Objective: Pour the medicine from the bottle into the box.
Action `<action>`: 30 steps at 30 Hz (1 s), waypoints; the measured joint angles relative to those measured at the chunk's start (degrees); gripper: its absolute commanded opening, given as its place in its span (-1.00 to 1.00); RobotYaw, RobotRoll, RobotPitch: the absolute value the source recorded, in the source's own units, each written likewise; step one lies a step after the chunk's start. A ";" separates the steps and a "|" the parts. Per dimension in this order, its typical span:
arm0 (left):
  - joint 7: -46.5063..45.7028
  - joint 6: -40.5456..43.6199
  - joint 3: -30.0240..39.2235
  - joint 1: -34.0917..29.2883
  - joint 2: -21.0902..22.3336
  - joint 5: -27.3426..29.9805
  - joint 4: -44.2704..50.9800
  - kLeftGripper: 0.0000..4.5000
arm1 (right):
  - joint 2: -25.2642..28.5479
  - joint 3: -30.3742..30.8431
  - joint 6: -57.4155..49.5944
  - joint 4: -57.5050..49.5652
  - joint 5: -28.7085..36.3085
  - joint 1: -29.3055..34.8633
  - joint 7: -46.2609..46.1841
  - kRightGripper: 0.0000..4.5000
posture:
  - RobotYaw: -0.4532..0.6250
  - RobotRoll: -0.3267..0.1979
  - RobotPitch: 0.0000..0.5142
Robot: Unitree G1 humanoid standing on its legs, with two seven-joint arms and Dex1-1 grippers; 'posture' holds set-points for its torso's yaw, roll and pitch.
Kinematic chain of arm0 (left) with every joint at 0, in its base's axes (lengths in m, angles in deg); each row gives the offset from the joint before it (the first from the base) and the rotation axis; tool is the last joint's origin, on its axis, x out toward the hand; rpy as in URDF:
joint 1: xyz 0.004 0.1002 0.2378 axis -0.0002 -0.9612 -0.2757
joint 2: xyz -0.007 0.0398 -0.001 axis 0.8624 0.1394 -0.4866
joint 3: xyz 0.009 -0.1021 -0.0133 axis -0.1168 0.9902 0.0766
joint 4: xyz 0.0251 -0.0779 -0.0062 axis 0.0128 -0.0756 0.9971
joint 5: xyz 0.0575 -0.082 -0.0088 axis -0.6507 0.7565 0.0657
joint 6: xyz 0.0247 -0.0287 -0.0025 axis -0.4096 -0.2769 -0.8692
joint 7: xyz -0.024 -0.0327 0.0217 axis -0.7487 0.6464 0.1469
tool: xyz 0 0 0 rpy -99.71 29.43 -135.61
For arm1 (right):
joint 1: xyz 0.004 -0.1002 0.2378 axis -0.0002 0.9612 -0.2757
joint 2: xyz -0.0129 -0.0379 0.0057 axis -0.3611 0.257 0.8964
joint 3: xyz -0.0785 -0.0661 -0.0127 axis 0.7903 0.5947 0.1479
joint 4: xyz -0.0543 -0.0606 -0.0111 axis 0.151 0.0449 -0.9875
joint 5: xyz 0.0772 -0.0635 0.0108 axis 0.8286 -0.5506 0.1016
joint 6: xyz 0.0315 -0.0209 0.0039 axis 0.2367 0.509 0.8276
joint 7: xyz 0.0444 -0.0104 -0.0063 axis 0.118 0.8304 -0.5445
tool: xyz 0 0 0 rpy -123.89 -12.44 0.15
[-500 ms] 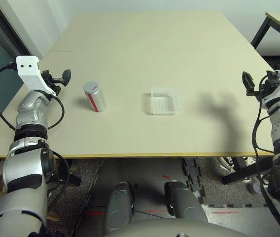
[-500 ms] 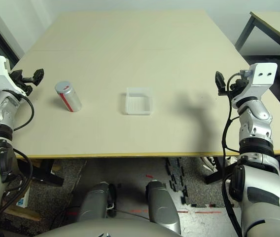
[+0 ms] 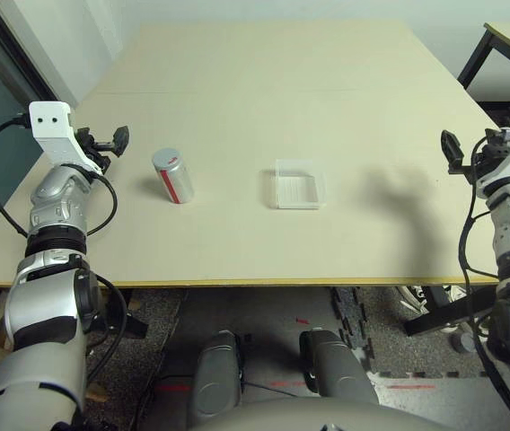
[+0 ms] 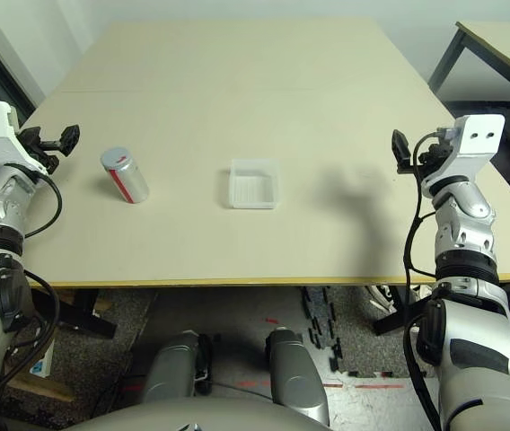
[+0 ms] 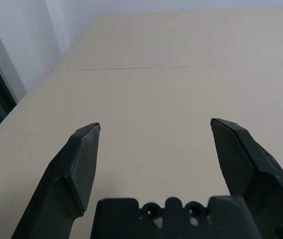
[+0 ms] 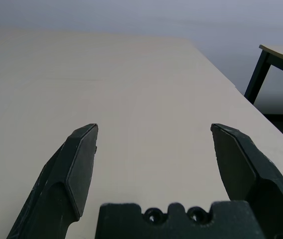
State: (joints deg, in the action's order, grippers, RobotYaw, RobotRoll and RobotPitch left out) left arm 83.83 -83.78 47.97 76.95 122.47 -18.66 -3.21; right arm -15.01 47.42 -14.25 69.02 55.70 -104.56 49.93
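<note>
Bottle (image 3: 173,175), apparently capped, upright toward desk (image 3: 264,90) left edge; box (image 3: 299,184) mid-desk; left hand (image 3: 117,140) and right hand (image 3: 452,149) spread, empty.

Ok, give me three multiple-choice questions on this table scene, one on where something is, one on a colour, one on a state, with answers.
1. Where is the bottle relative to the box?
A. on the robot's left of it
B. inside it
C. on the robot's right of it

2. What colour is the bottle's stripe?
A. blue
B. red
C. green

3. How is the left gripper?
A. shut on the bottle
B. shut, empty
C. open, empty

Answers: 1 A, it stands apart, nearer the left arm. 2 B, red shows on its silvery side. 3 C, the left wrist view shows its fingers spread over bare table.
</note>
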 measured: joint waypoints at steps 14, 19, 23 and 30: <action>1.38 0.50 0.17 0.10 0.31 0.44 0.74 0.98 | -1.63 3.21 -7.76 -12.78 7.76 0.93 20.33 1.00 | -0.34 0.25 -0.74; 2.51 2.51 0.72 0.10 1.25 1.45 3.76 0.98 | -1.28 8.37 -14.90 -22.66 9.71 5.37 31.16 1.00 | -0.33 0.25 -0.73; 3.42 5.44 1.14 0.10 1.35 2.85 8.05 0.98 | 0.68 13.10 -17.85 -29.49 10.10 8.90 39.63 1.00 | -0.31 0.25 -0.74; 5.54 13.39 1.14 -1.18 1.02 5.57 20.48 0.98 | 2.13 16.20 -20.19 -34.24 10.22 10.56 46.68 1.00 | -0.29 0.25 -0.71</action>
State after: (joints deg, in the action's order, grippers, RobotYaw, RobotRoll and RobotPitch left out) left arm 89.37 -70.40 49.11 75.78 123.48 -13.08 17.27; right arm -12.89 63.62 -34.44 34.79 65.92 -93.99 96.61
